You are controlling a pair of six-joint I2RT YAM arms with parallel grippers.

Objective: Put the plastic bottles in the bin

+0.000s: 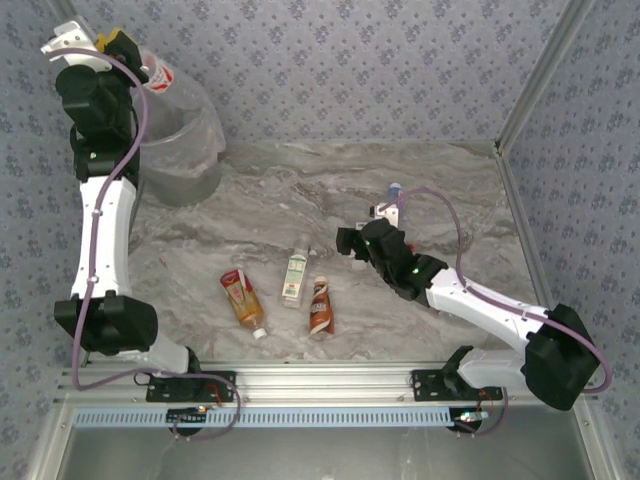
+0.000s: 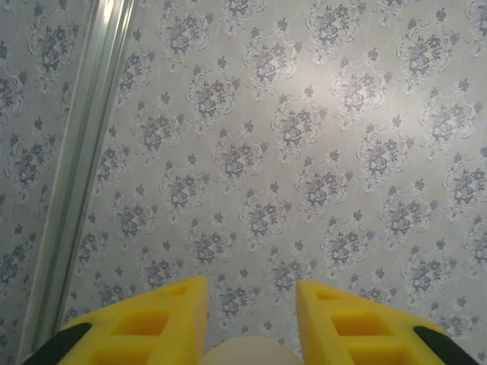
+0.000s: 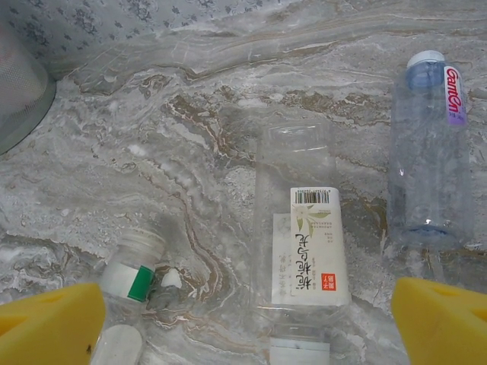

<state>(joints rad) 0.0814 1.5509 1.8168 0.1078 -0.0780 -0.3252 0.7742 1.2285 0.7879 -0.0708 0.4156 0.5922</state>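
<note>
My left gripper [image 1: 128, 48] is raised high at the back left, shut on a clear plastic bottle with a red and white label [image 1: 159, 72] that hangs over the bin [image 1: 185, 150]. In the left wrist view a pale round bottle end [image 2: 247, 351] sits between the yellow fingers [image 2: 163, 323]. My right gripper [image 3: 247, 327] is open, low over a clear bottle with a white label [image 3: 304, 251], a small bottle with a green band [image 3: 133, 274] and a bluish bottle [image 3: 430, 152]. Amber [image 1: 243, 300], clear [image 1: 295, 275] and brown-white [image 1: 320, 305] bottles lie at the table's front.
The bin's grey wall [image 3: 19, 91] shows at the left edge of the right wrist view. Patterned walls close the back and sides. A metal rail [image 1: 320, 380] runs along the near edge. The right arm [image 1: 470, 295] stretches across the right half of the marble table [image 1: 300, 190].
</note>
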